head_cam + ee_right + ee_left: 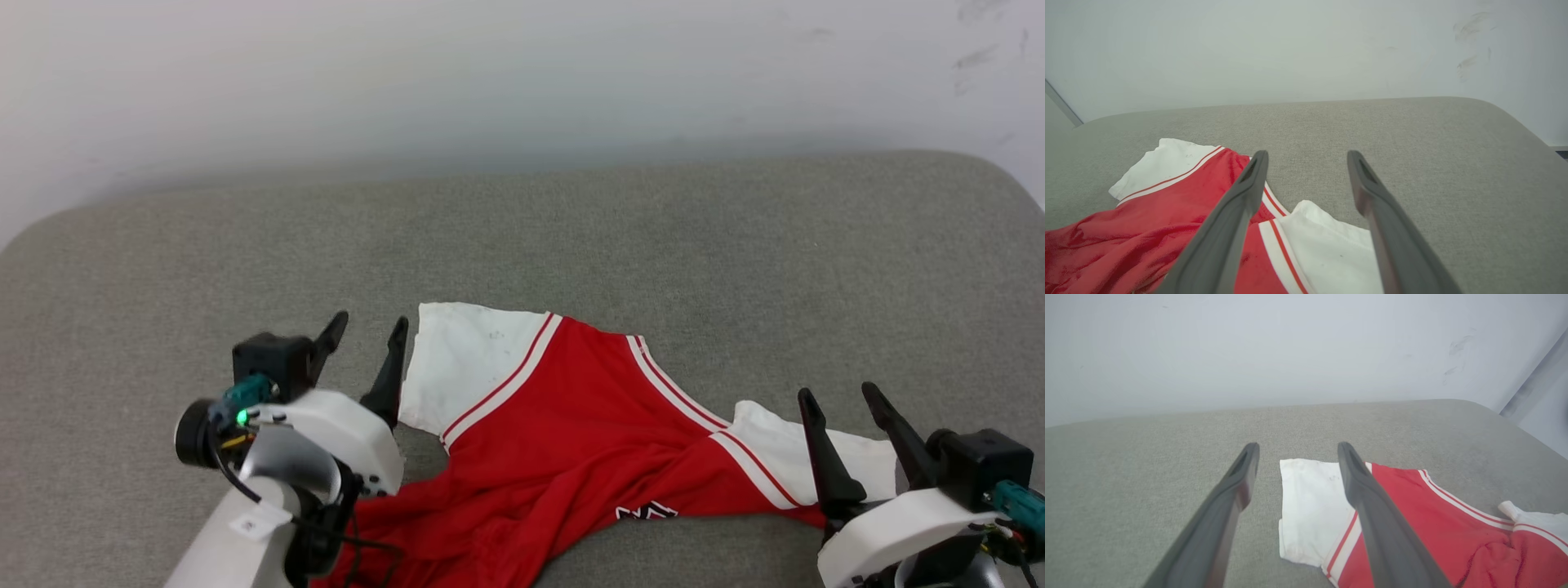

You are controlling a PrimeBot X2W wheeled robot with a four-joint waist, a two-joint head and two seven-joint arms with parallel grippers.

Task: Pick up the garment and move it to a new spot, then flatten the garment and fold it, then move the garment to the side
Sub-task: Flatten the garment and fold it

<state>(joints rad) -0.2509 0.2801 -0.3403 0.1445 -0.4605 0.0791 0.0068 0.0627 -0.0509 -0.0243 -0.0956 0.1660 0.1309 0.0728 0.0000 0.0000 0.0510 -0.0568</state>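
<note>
1. Head view looks forward and down on the grey cushion (pixel 571 229); the wall (pixel 490 73) stands beyond.
2. Left wrist view sits low, near one end of the shirt (pixel 1445 522) (facing that wall).
3. Right wrist view sits low at the other end; all share the shirt.

Left gripper (pixel 369 321) spread wide, right gripper (pixel 838 392) spread wide

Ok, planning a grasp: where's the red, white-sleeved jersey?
The red jersey lies on the grey cushion, low in the head view, between the left gripper and right gripper.
</note>
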